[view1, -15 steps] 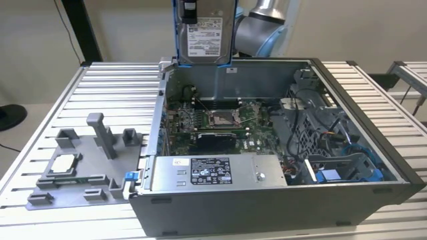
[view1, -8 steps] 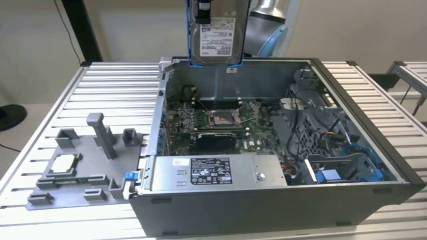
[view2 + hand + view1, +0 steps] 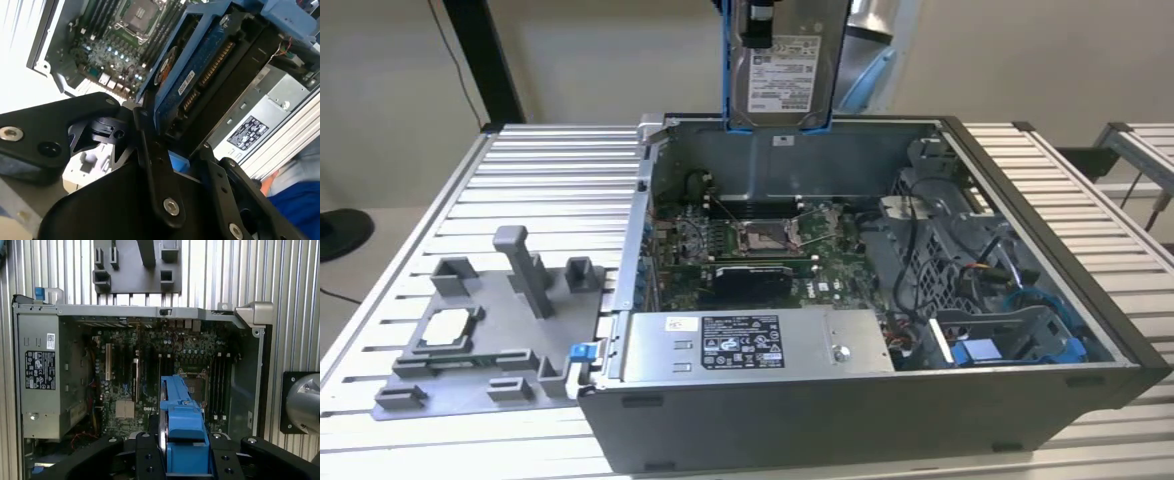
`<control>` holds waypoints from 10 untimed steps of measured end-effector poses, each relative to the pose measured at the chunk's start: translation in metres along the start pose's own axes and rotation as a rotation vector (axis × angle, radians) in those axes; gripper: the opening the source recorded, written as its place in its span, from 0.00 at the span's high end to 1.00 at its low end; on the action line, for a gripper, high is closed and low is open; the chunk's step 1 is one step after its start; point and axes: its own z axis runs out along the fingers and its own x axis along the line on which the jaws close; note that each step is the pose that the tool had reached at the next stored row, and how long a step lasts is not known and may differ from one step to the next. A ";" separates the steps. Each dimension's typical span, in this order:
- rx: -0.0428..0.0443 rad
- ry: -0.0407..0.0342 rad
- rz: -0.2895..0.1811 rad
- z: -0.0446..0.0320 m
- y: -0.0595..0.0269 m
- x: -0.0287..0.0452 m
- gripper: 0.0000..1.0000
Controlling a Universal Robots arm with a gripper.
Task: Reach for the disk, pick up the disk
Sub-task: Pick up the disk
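Disk held aloft in the gripper, over the open computer case.
Hangs upright above the case's far wall: silver-grey face, white barcode label, bright blue frame along its edges. In both wrist views black fingers clamp its blue sides; motherboard below.

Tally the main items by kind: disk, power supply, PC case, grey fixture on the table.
disk, clamped in the gripper: 1
power supply: 1
PC case, open: 1
grey fixture: 1
Total: 4
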 end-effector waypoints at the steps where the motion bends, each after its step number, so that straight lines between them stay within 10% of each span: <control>1: 0.0000 0.0000 0.000 0.0000 -0.0035 0.0000 1.00; 10: 0.0000 0.0000 0.000 0.0003 -0.0338 -0.0001 1.00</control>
